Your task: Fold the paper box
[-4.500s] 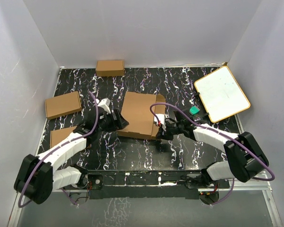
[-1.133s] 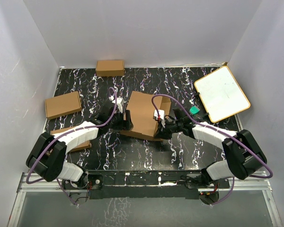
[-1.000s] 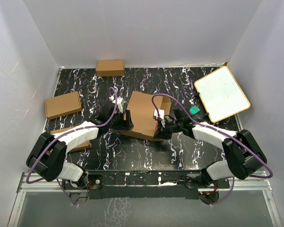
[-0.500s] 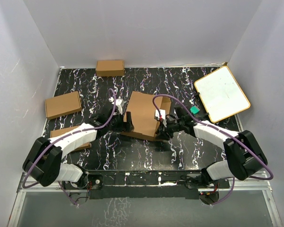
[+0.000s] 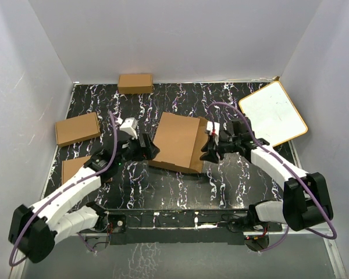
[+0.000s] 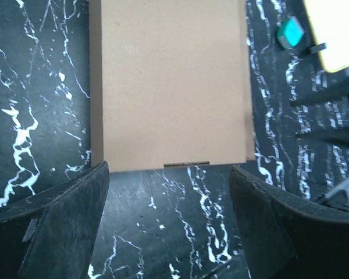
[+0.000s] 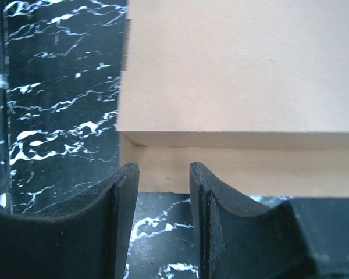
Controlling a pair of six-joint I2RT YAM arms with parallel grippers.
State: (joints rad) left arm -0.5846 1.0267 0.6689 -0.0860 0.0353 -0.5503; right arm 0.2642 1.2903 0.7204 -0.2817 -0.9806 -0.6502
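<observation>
While the paper box [image 5: 175, 142] lies still open on its right side, the left gripper [image 6: 168, 171] stands wide, the right gripper [image 7: 163, 171] narrowly parted.

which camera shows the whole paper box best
The top external view: the paper box shows whole, lying on the table with its right side still open. The left wrist view cuts off its far end; the right wrist view shows only one corner and side wall.

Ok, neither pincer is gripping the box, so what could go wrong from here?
1. Nothing holds the paper box's lid down: left pincer and right pincer both stand open and empty, so the lid may spring up.
2. The right pincer faces the side wall closely; advancing could shove or dent the box.
</observation>
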